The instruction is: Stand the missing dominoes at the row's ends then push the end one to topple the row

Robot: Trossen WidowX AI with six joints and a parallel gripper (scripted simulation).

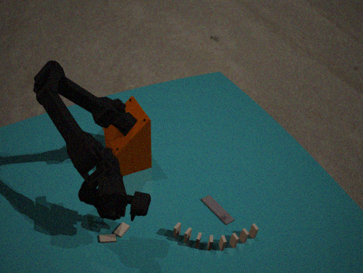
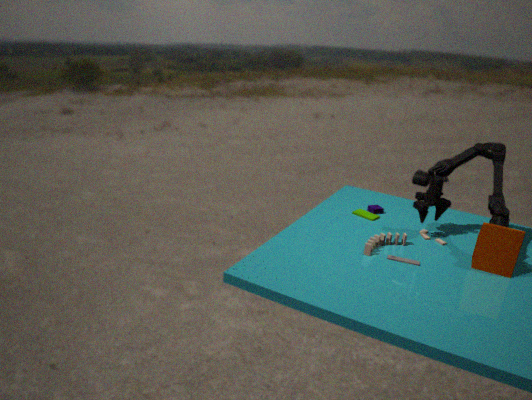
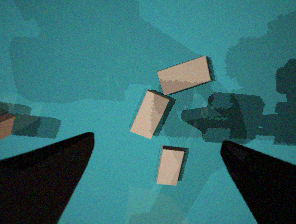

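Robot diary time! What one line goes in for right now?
gripper: open, holds nothing, above loose dominoes | loose dominoes: lying flat, none stood yet | row: standing, untouched | stage: before pickup
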